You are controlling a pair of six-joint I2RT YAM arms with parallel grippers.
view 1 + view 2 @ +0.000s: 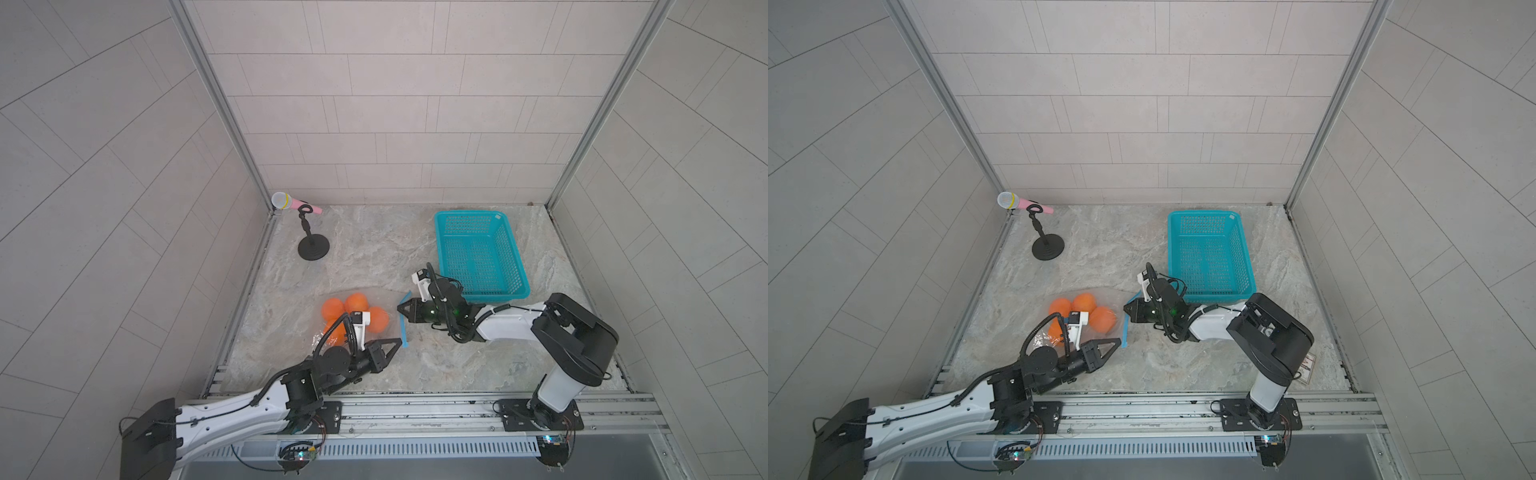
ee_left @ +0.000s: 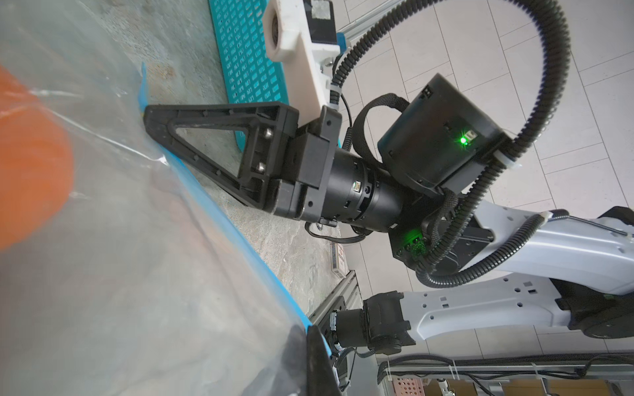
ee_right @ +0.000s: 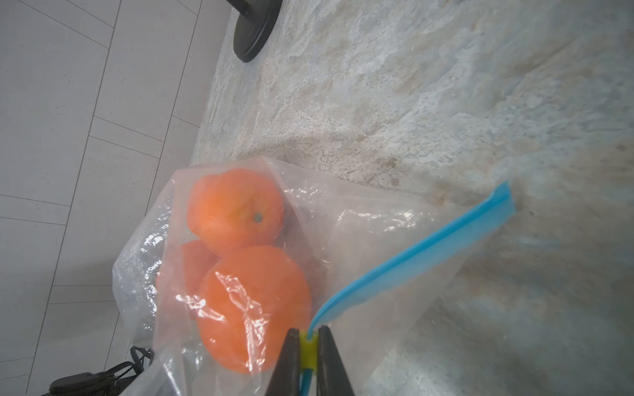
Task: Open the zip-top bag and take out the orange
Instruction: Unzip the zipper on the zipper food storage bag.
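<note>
Your left gripper (image 1: pixel 400 341) is clamped tight on the near end of the blue zip strip (image 1: pixel 403 328). A little farther along the strip, your right gripper (image 3: pixel 306 334) is pinched shut on the yellow tab (image 3: pixel 307 351). The zip-top bag (image 3: pixel 377 240) lies on the table, stretched between both jaws. Its oranges (image 3: pixel 254 308) are still inside, just past the right jaw tips. The basket (image 1: pixel 471 214) sits behind the right jaws. The microphone stand (image 1: pixel 313 250) is well beyond them.
</note>
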